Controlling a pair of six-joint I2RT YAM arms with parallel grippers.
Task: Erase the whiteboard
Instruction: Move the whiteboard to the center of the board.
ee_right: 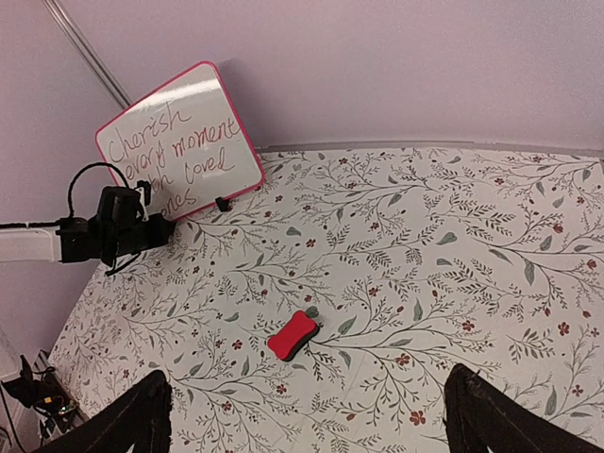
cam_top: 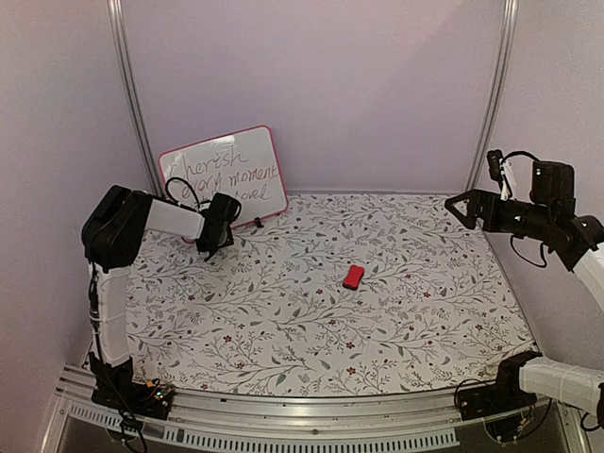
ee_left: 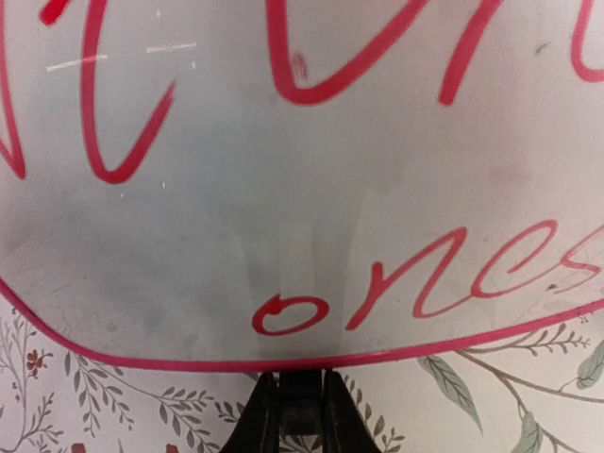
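Written-on board (cam_top: 226,175) leans on back wall (cam_top: 359,85) at table's 11 o'clock. L gripper (ee_left: 297,377) pinches its bottom rim, prob. to steady it. R gripper (ee_right: 307,382) jaws spread wide, ready for mid-table eraser (ee_right: 291,335).

The whiteboard (ee_right: 179,142) carries red handwriting reading "Cherish every moment with loved ones".
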